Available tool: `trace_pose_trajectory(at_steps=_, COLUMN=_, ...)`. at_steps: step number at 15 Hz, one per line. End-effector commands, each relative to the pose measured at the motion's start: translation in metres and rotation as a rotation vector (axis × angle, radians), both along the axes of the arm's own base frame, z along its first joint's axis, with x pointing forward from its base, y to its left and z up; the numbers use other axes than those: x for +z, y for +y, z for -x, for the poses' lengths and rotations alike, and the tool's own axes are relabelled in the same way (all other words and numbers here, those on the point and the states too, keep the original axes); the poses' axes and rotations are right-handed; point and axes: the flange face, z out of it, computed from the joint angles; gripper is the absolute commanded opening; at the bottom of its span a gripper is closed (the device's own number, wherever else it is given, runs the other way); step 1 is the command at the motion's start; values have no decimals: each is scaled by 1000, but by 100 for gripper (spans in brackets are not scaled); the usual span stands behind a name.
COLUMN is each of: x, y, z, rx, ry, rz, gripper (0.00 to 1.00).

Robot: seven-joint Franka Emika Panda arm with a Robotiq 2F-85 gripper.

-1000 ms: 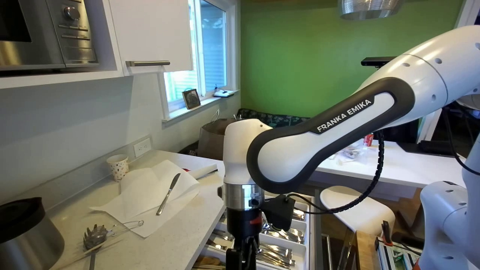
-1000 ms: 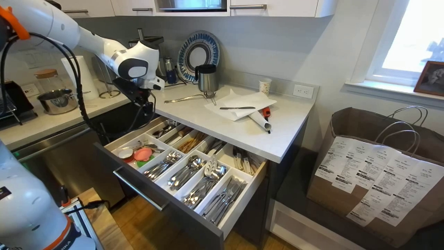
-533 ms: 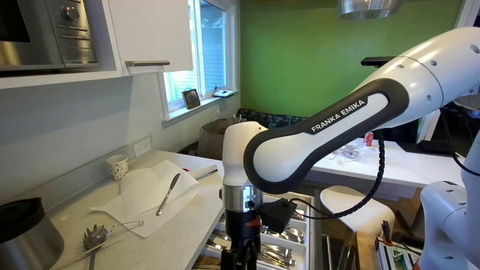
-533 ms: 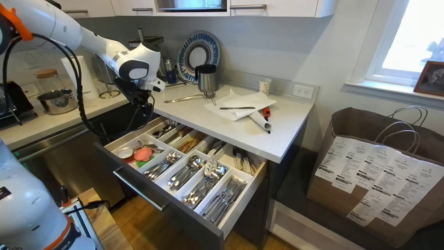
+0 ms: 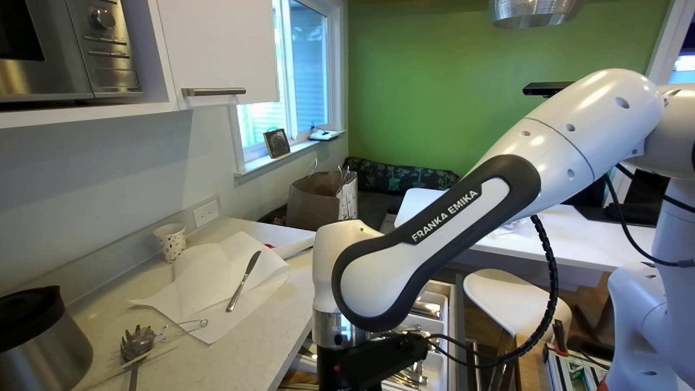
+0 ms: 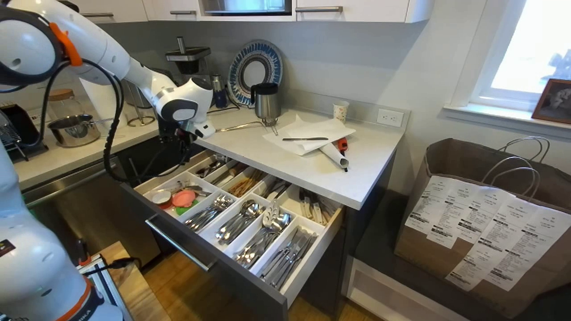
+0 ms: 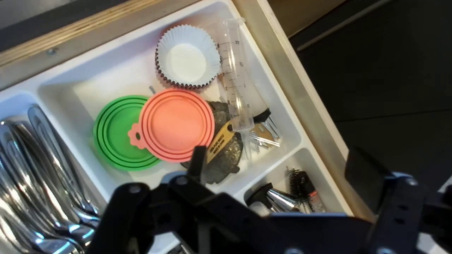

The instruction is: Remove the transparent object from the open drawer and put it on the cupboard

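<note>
The transparent object is a clear syringe-like tube with graduation marks (image 7: 233, 77). In the wrist view it lies in a white compartment of the open drawer (image 7: 295, 72), along the side wall. The drawer's dark front (image 6: 263, 287) shows in an exterior view. My gripper (image 7: 282, 167) is open, with nothing between its fingers. It hangs above the drawer's corner, and the tube lies ahead of the jaws, apart from them. The gripper is small and dark in an exterior view (image 6: 177, 145); its fingertips are cut off in the other outside picture. The cupboard's pale worktop (image 6: 366, 154) is beside the drawer.
Beside the tube lie white paper baking cups (image 7: 187, 58), a pink lid (image 7: 176, 125) and a green lid (image 7: 120, 132). Cutlery (image 7: 42, 169) fills the neighbouring compartment. The worktop holds a metal jug (image 6: 267, 101), paper with a knife (image 6: 305, 138) and a paper cup (image 6: 341, 111).
The arm has come down, and the wrist has lowered toward the drawer. The hand has turned a little. The drawer and the things on the worktop have not moved.
</note>
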Motion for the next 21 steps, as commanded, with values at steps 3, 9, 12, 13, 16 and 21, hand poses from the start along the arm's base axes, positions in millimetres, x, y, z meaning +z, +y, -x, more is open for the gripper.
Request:
trace_pose_trajectory(at_steps=3, x=-40, y=31, z=4, rx=-128, ry=101, rz=79, gripper=100)
trace_pose_trajectory(at_steps=9, x=-79, y=50, z=9, rx=-6, ry=136, rz=179, gripper=100)
trace_pose_trajectory(at_steps=12, x=-76, y=46, z=11, rx=-32, ry=129, rz=170, gripper=100)
trace_pose_trajectory(at_steps=13, x=-78, y=48, z=10, rx=-28, ry=130, rz=171, gripper=100)
trace_pose_trajectory(at_steps=16, x=-79, y=52, z=8, rx=-7, ry=129, rz=159, gripper=100)
trace_pose_trajectory(at_steps=21, x=-101, y=62, z=4, rx=112, ry=112, rz=139, gripper=100)
